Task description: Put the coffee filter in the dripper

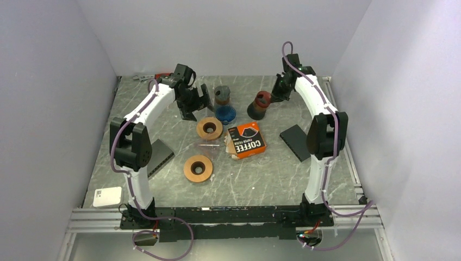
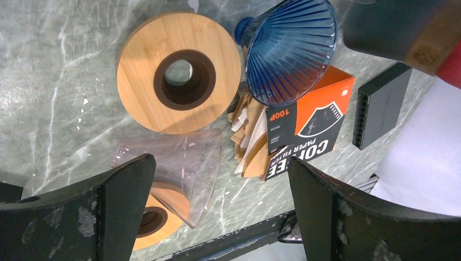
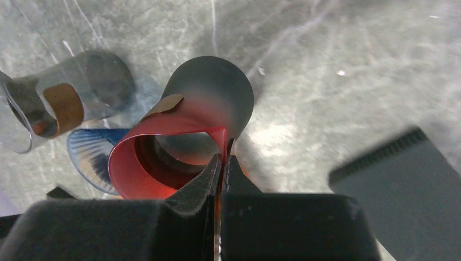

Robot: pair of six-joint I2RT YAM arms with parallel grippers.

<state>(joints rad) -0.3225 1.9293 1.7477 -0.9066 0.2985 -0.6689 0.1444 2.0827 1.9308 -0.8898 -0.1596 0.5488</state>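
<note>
Brown paper coffee filters (image 2: 249, 138) spill from the open end of an orange and black filter box (image 2: 312, 125) lying mid-table (image 1: 247, 140). A red dripper (image 3: 157, 163) with a dark grey base stands at the back right (image 1: 261, 103). My right gripper (image 3: 222, 159) is shut on its thin red rim (image 1: 274, 95). A blue ribbed dripper (image 2: 288, 49) sits beside the box (image 1: 224, 113). A clear dripper (image 2: 179, 163) lies on its side. My left gripper (image 2: 220, 212) hangs open above them, holding nothing (image 1: 197, 103).
Two wooden rings (image 1: 209, 128) (image 1: 197, 168) lie left of the box. A smoky glass dripper (image 1: 221, 94) stands at the back. Black plates lie at the right (image 1: 296, 141) and left (image 1: 157, 155). A white pad (image 1: 107, 196) sits near the front left edge.
</note>
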